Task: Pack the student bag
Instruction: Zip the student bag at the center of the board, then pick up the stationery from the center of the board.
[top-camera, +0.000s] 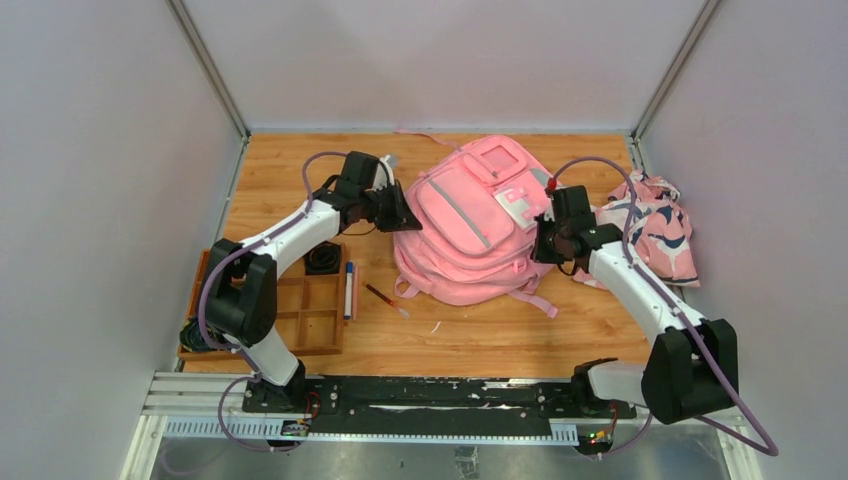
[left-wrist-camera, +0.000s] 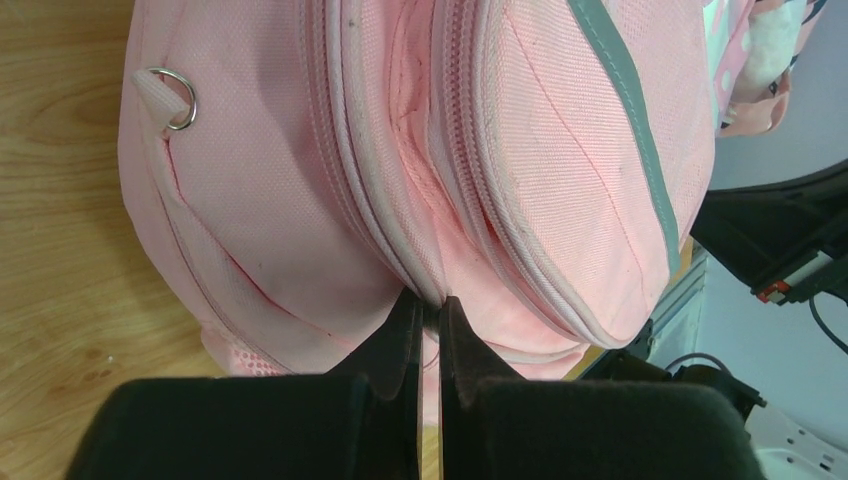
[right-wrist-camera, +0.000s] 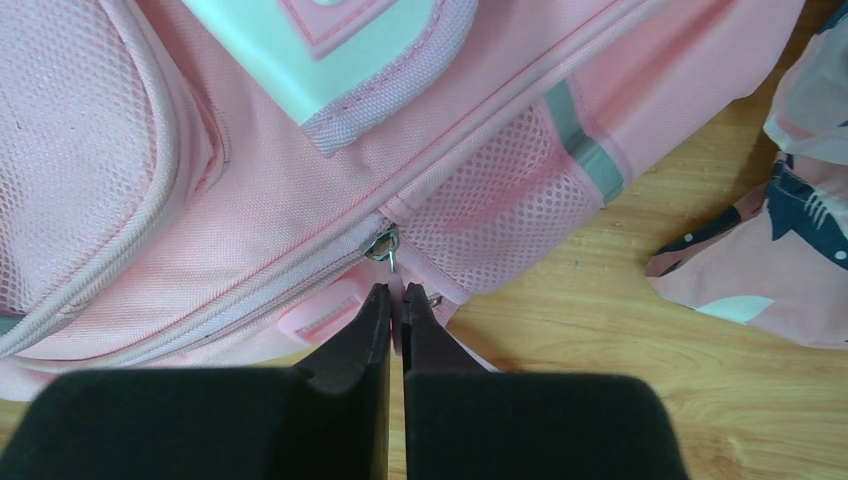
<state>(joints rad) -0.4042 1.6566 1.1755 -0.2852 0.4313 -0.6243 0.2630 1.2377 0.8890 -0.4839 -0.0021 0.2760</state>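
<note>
black left gripper (left-wrist-camera: 428, 310): jaws closed, tips against zip seam | black right gripper (right-wrist-camera: 395, 300): jaws closed on small metal zip pull (right-wrist-camera: 391, 262) | large pink fabric student bag (top-camera: 470, 225): flat mid-table between both grippers, grey trim, zipped pockets, white-pink square patch

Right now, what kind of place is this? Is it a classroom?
Probably a robot test booth, not a classroom: plain walls box in one wooden table, a left arm and a right arm are bolted to a metal rail at its near edge, and a student bag is laid out.
</note>
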